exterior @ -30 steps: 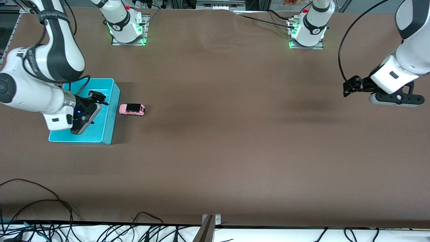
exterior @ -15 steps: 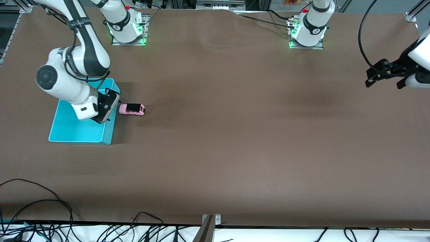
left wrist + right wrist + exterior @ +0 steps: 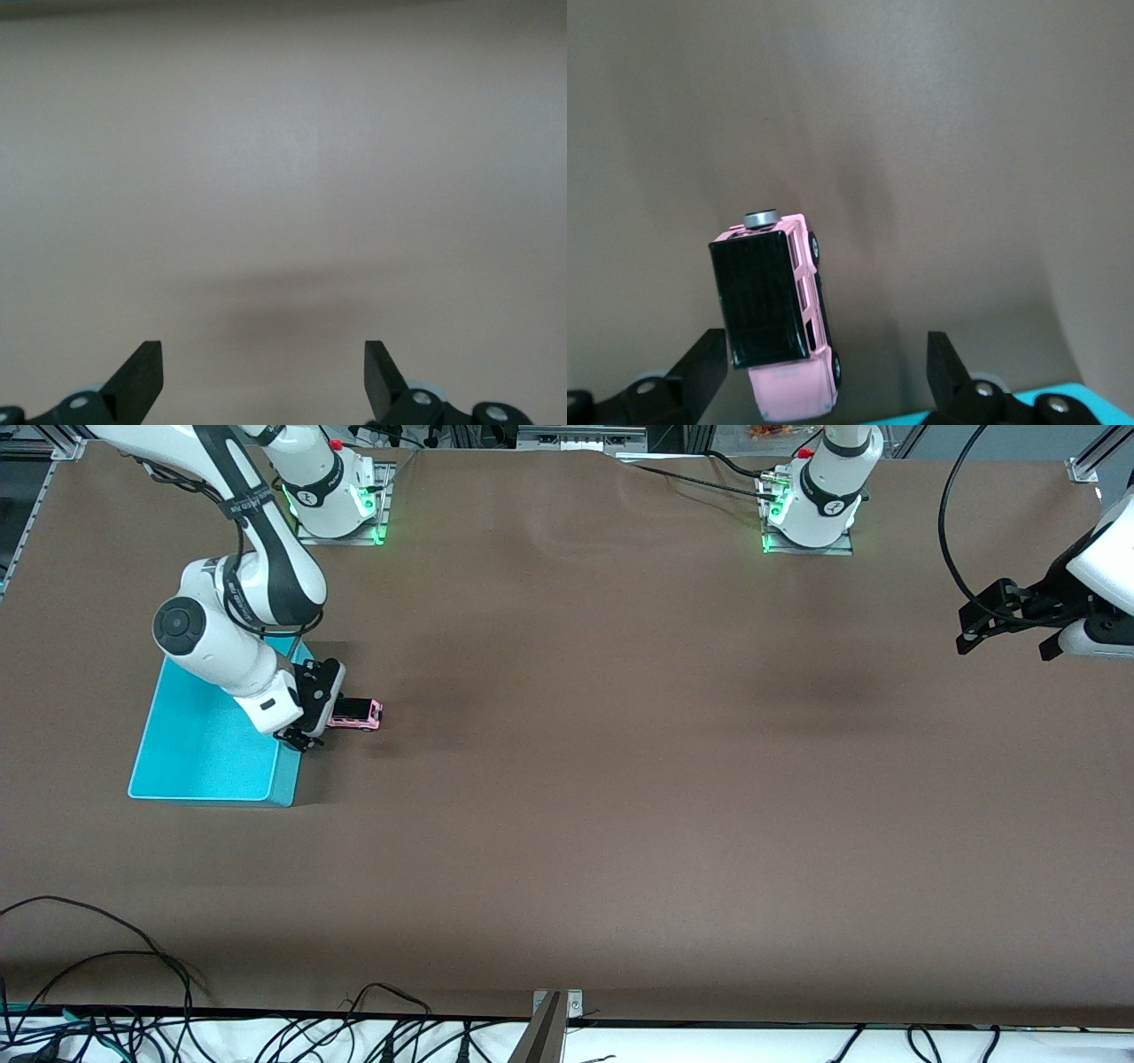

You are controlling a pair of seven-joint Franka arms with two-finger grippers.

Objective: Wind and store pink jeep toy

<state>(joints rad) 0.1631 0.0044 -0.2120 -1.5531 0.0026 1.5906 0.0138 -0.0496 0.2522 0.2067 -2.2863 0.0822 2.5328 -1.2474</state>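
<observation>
Our right gripper (image 3: 306,731) hung spread wide and empty over the pink jeep toy (image 3: 353,714), which stood on its wheels on the brown counter (image 3: 620,779) just beside the cyan bin (image 3: 208,762), on the side toward the left arm's end. In the right wrist view the toy (image 3: 780,310) lay between the fingers (image 3: 704,363) but skewed. We judged the gripper needed centring and squaring to the toy's sides before closing. Our left gripper (image 3: 1005,615), parted and empty, waited over bare counter at its own end.
</observation>
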